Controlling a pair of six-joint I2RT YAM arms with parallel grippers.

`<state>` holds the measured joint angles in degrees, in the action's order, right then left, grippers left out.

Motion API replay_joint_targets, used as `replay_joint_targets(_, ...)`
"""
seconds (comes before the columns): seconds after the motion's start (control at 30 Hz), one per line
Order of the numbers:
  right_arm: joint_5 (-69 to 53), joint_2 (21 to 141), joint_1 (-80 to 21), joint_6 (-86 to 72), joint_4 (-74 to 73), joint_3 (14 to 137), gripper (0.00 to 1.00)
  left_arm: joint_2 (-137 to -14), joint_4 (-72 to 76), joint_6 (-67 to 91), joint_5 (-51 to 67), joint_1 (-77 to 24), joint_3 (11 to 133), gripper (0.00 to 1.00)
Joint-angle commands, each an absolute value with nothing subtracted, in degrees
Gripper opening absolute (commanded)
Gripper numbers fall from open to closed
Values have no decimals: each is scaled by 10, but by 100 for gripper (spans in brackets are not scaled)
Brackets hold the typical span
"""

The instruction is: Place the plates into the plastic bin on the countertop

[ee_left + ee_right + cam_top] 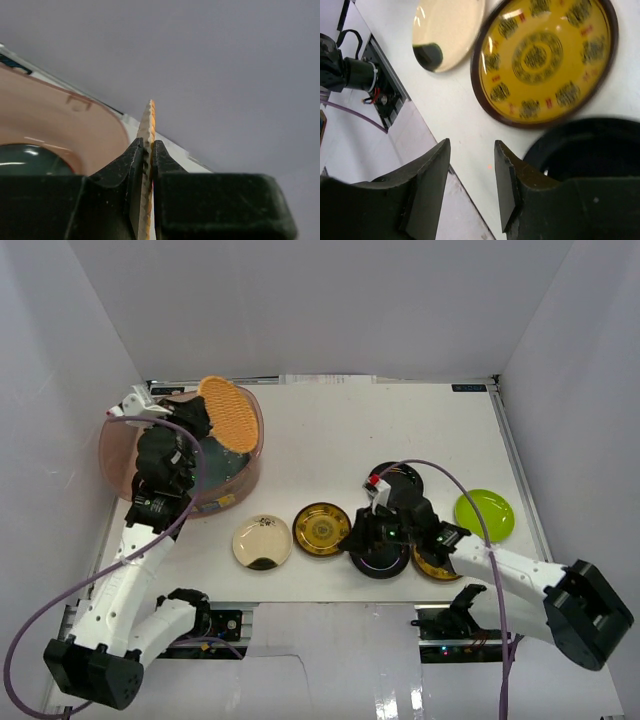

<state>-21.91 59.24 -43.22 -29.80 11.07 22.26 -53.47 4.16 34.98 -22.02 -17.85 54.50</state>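
Right now the left gripper (197, 420) is clenched on the rim of the woven tan plate (228, 412). The plate hangs tilted above the upper right part of the plastic bin (113, 455), in the upper left of the overhead view. In the left wrist view it appears edge-on, with only a narrow strip of rim pinched between the fingers.

A dark teal plate (218, 462) lies in the bin below. From overhead the woven plate seems to overlap the bin's rim, so I judge that letting go here could send it onto the rim and out across the countertop (330, 440). If it clears the rim, it could drop hard on the teal plate. So thin a grip might also let it swivel or slip early.

The right gripper (470, 185), lower centre-right in the overhead view, is released. Its fingers are spread over bare countertop, with the glossy black plate (590, 150) just beside one finger and the gold-patterned plate (545, 60) and cream plate (447, 25) beyond. Closing here would likely catch nothing, or push the black plate into the gold one.
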Motion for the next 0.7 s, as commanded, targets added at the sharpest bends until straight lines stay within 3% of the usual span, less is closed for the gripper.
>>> replay_joint_targets(0.0, -164, 682, -465, -255, 155, 311, 49, -515, -48, 379, -168, -81, 540, 0)
replay_joint_targets(0.2, -200, 909, -470, -146, 32, 573, 65, -525, -64, 438, -84, 81, 476, 0)
replay_joint_targets(0.3, -247, 986, -471, -142, 30, 630, 70, -532, -46, 449, -60, 115, 439, 0)
replay_joint_targets(0.53, -279, 1149, -497, -120, -52, 801, 69, -615, -12, 454, -23, 161, 401, 0)
replay_joint_targets(0.6, -282, 1175, -499, -120, -48, 810, 67, -626, -7, 454, -18, 163, 393, 9)
replay_joint_targets(0.63, -284, 1181, -500, -124, -44, 809, 66, -628, -11, 457, -18, 163, 391, 29)
replay_joint_targets(0.67, -289, 1193, -501, -129, -37, 811, 65, -630, -11, 459, -13, 163, 391, 40)
